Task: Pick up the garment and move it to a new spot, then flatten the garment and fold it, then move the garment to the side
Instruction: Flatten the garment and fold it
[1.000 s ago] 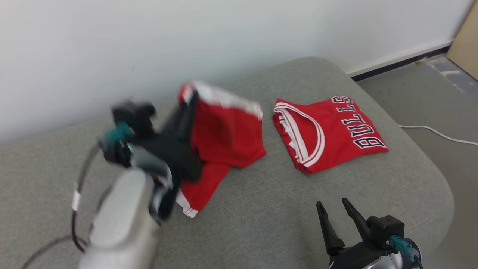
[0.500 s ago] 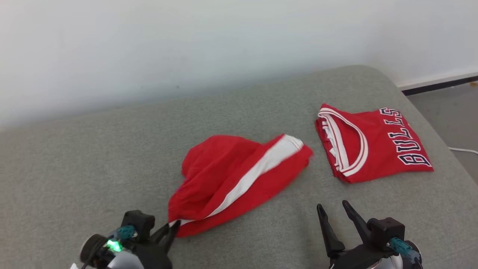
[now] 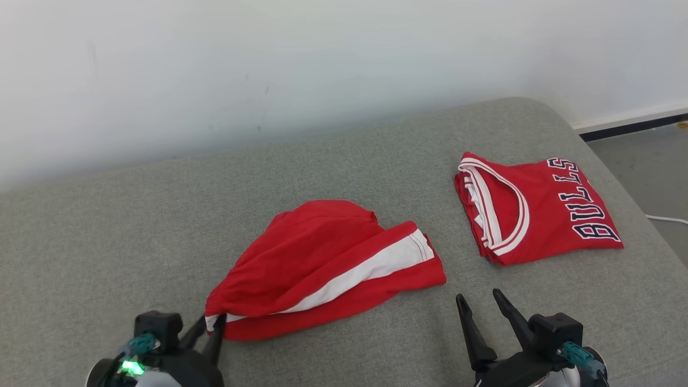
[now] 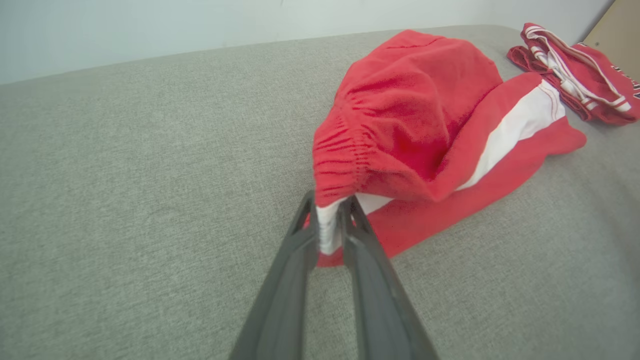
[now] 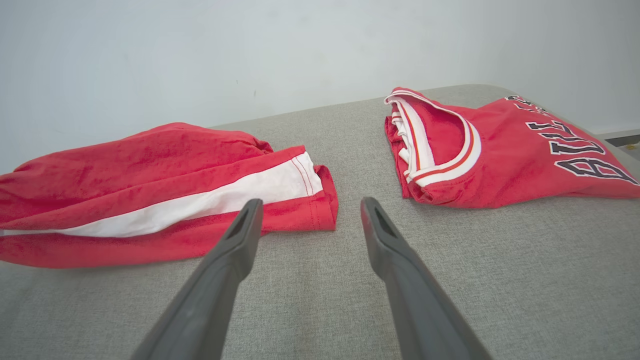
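Grey upholstered cushion [image 3: 107, 226] against a white wall [image 3: 269, 64], seen from the head camera: red shorts [image 3: 322, 263] with a white side stripe lie crumpled around the middle of the cushion, reaching toward its near edge, while a folded red Bulls jersey [image 3: 543, 207] sits apart toward the right edge. At the near edge the left gripper [image 3: 209, 322] meets the shorts' nearest corner; the right gripper [image 3: 478, 294] is held over the near edge, fingers spread, clear of both garments. From the left wrist, that claw's fingers pinch a white strip of the shorts just under the gathered waistband, the rest draped on the cushion beyond. From the right wrist, the spread fingers frame bare cushion, with the shorts' striped leg hem at that view's left and the jersey at its right, touching neither.
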Available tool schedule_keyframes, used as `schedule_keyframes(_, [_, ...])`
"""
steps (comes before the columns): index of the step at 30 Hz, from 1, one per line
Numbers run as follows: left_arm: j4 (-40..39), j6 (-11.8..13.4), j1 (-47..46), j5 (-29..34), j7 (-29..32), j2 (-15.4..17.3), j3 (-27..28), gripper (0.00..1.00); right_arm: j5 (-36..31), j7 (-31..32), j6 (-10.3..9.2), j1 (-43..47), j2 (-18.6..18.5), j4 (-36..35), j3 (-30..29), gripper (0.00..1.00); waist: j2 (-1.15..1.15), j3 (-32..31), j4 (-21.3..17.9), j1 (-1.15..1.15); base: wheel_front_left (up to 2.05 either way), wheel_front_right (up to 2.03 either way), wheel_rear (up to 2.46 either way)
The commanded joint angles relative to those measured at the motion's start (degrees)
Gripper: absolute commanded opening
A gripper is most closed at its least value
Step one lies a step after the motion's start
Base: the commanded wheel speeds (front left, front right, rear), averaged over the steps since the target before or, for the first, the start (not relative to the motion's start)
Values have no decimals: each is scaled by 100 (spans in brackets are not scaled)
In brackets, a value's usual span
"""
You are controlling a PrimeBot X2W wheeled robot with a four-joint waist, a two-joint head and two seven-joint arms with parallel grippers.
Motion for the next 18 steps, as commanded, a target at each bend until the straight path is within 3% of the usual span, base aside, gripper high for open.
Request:
schedule_keyframes(1, [-25, 28, 127, -47, -133, -6, 72, 100, -34, 14, -15, 39, -3, -18, -22, 100, 0, -12, 7, 0, 0, 0, 0])
schedule_keyframes(5, [-138, 34, 389, -283, -571, -146, 251, 100, -28, 12, -15, 96, -3, -27, -78, 100, 0, -63, 64, 0, 0, 0, 0])
schedule_keyframes(11, [-478, 258, 830, -456, -1306, -365, 758, 100, -50, 9, -15, 141, -4, -58, -188, 100, 0, -168, 237, 0, 0, 0, 0])
schedule_keyframes(15, [-911, 447, 1067, -183, -1405, -526, 1218, 100, -75, -1, -15, 176, -2, -72, -271, 100, 0, -248, 394, 0, 0, 0, 0])
schedule_keyframes(18, [-1374, 453, 1314, 161, -1403, -760, 1647, 100, -101, -3, -15, 209, -5, -98, -328, 100, 0, -310, 506, 0, 0, 0, 0])
